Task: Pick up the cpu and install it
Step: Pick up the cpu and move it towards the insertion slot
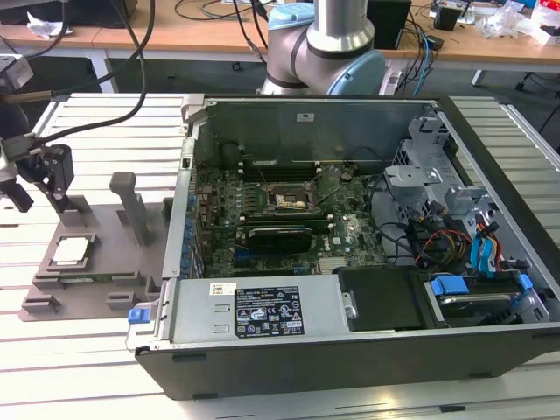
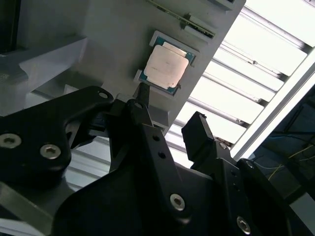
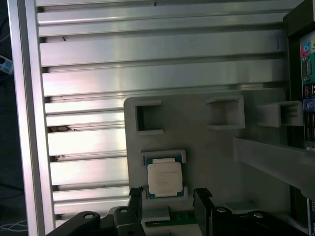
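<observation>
The cpu (image 1: 72,251) is a small pale silver square lying flat in a recess of the grey holder block (image 1: 105,267), at the exterior view's left, outside the computer case. My gripper (image 1: 42,199) hangs just above and behind it, open, with nothing between its black fingers. In both wrist views the cpu (image 2: 166,68) (image 3: 165,178) lies a short way beyond the fingertips, in line with the gap of the gripper (image 2: 170,110) (image 3: 169,196). The motherboard's socket (image 1: 286,199) sits inside the case, metal-framed and dark.
The open computer case (image 1: 262,350) fills the middle and the exterior view's right, with a drive cage (image 1: 429,175) and cables inside. Upright posts (image 1: 131,201) rise from the holder between the cpu and the case wall. Everything rests on a slatted aluminium table (image 3: 98,64).
</observation>
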Robot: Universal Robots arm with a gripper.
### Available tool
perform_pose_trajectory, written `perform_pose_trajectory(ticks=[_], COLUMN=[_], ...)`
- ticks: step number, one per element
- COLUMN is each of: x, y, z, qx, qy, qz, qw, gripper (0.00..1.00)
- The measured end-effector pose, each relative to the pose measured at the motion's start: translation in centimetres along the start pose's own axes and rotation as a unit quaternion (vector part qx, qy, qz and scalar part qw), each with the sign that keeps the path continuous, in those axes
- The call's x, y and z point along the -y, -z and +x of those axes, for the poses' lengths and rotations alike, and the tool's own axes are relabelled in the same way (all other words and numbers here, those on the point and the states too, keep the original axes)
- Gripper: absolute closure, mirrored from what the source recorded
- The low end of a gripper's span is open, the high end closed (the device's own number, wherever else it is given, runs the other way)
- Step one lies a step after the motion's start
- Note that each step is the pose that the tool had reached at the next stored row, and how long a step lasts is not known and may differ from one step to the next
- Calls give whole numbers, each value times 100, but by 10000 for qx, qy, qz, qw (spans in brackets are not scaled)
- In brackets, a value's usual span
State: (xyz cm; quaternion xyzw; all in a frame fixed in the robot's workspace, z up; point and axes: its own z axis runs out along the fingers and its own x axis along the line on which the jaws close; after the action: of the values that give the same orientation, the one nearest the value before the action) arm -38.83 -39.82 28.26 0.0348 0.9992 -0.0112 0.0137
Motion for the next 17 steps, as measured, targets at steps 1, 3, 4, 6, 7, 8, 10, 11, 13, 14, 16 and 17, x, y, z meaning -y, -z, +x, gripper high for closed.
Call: perform_pose_trajectory(ticks=[1,3,4,6,7,8,10,11,13,14,16,17], x=[0,0,-1,-1,-1,-1,-2,-2,-2,-3,-3,-3], y=[-12,-30,-40,-55,-60,-72,-93,-100,-115,-127,-144,-153], z=[0,1,1,1,2,2,3,3,3,3,4,4], qx=[0,0,0,0,0,0,1,0,0,0,1,0], qy=[0,0,0,0,0,0,0,0,0,0,0,0], qz=[0,0,0,0,0,0,0,0,0,0,0,0], qw=[10000,10000,10000,10000,10000,10000,10000,10000,10000,10000,10000,10000], gripper=[45,45,45,45,45,45,45,45,45,45,45,45])
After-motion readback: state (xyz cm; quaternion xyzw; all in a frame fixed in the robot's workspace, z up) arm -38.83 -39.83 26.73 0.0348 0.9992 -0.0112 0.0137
